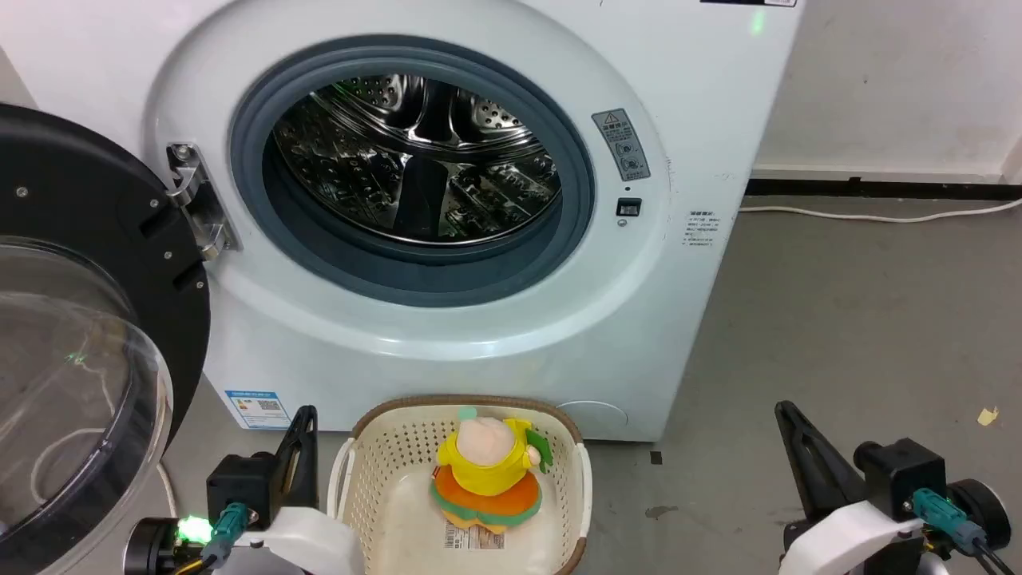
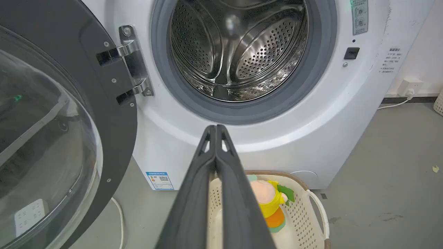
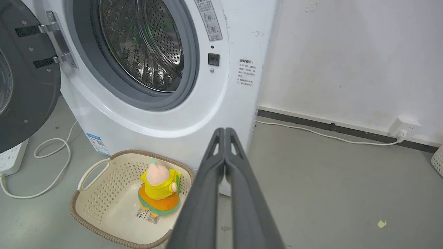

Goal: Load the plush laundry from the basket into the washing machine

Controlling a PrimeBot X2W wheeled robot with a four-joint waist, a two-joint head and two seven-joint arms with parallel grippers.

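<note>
— Where is the plush laundry (image 1: 489, 467)?

— It sits upright in the basket (image 1: 375, 479), on the basket's floor, with its base partly over the label sticker (image 1: 473, 537). The basket stands on the grey floor (image 1: 838, 335), close against the front of the washing machine (image 1: 703, 120), below the port.

— And the machine itself?

— Its door (image 1: 88, 375) is swung wide open to the left. The steel drum (image 1: 415, 160) shows through the grey-ringed port.

— What about the end effectors?

— The left end effector (image 2: 215, 130) has its fingers pressed together and grips nothing; it hangs just left of the basket. The right end effector (image 3: 225, 131) is likewise closed on nothing, well off to the basket's right above the floor. Both are apart from the plush laundry.
</note>
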